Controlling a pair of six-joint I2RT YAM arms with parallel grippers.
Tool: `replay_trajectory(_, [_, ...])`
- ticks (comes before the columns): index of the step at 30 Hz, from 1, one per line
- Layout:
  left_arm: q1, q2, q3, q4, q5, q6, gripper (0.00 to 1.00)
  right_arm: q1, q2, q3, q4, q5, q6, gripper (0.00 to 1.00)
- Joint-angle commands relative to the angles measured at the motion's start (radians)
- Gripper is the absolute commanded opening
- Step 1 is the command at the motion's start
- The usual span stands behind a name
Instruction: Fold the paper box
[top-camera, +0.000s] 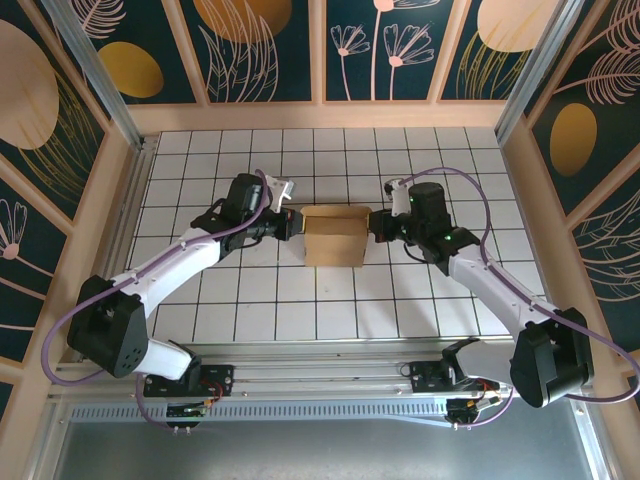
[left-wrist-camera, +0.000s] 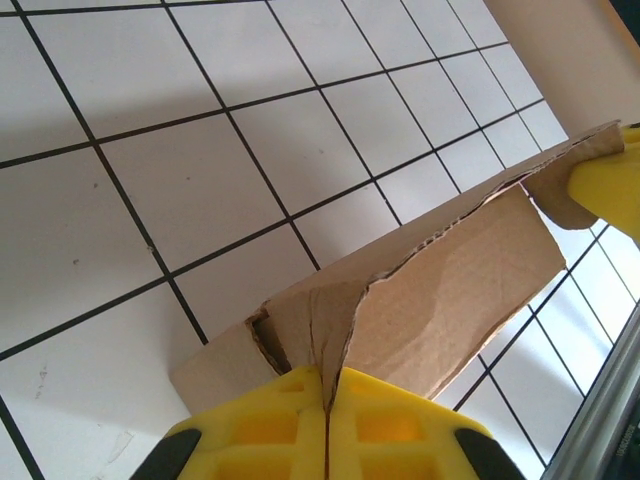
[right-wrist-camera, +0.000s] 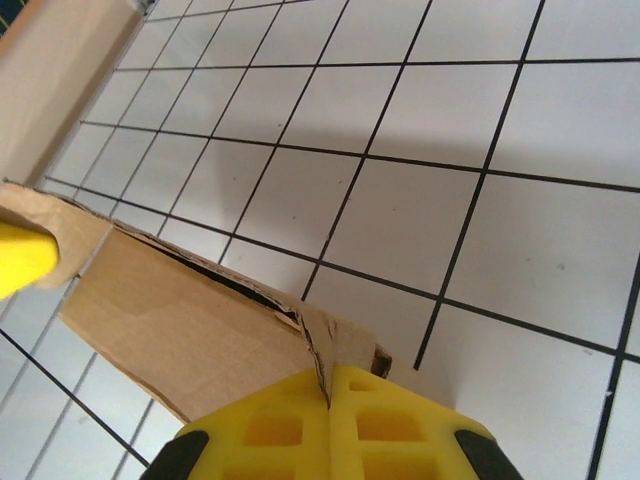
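Left gripper (left-wrist-camera: 325, 388): yellow ribbed pads pressed tight together, pinching a creased edge at the left end of the paper box (left-wrist-camera: 450, 290).
Right gripper (right-wrist-camera: 328, 385): matching yellow pads, clenched on the opposite end.
Paper box: plain brown corrugated cardboard, squarish, ragged along its folds, mid-table between the two grippers.
Table (top-camera: 260, 310): glossy white square tiles with dark grid lines.
Arms: white links reaching forward and angled inward, wrists facing each other across the box.
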Motion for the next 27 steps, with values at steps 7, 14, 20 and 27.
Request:
replay_trajectory(7, [-0.028, 0.008, -0.003, 0.074, 0.005, -0.010, 0.06, 0.069, -0.016, -0.039, 0.078, 0.063, 0.123, 0.00])
replay_trajectory(14, [-0.027, -0.006, -0.009, 0.071, 0.000, -0.020, 0.06, 0.107, -0.015, -0.103, 0.124, 0.135, 0.146, 0.00])
replay_trajectory(20, [-0.029, -0.005, -0.012, 0.071, 0.002, -0.028, 0.06, 0.116, -0.004, -0.121, 0.131, 0.153, 0.165, 0.00])
replay_trajectory(27, [-0.030, -0.006, -0.014, 0.072, -0.004, -0.036, 0.06, 0.116, -0.011, -0.137, 0.123, 0.171, 0.185, 0.00])
